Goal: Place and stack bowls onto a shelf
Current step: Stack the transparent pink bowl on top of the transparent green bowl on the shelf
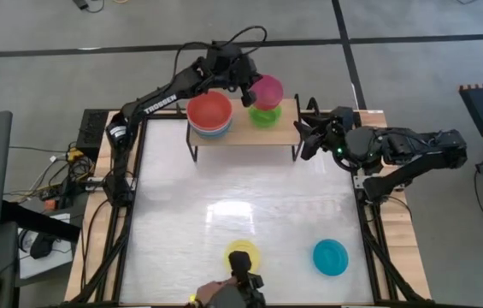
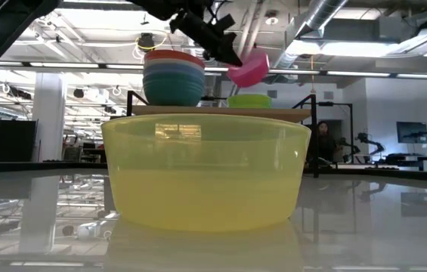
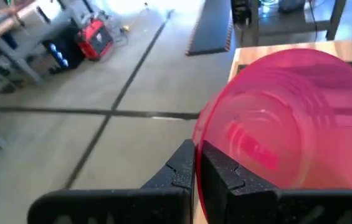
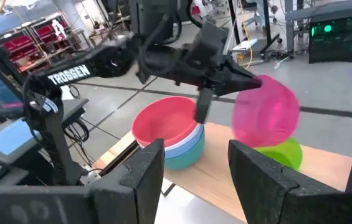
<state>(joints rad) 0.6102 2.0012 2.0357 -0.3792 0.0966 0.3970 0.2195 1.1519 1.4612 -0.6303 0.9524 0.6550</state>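
We see the left end effector above the shelf, its two fingers clamped together on the rim of the pink bowl. That bowl hangs tilted in the air, directly over the lime green bowl and not touching it. The right end effector waits just off the shelf's right end, its fingers spread apart and holding nothing.

The worktop is a pale, glossy sheet framed by light wood, and it mirrors the ceiling lights. The floor around it is grey with dark tape lines. In the low view we look into a large open hall with white ducts overhead, and a person sits far back near other robot rigs.

On the shelf's wooden top, left of the lime green bowl, stands a nested stack with a red bowl uppermost and white, blue and teal rims showing below it. The yellow bowl sits upright near the worktop's front edge, filling the low view. The cyan bowl lies to its right, well apart. All the bowls are plain, round plastic; the pink one is translucent.
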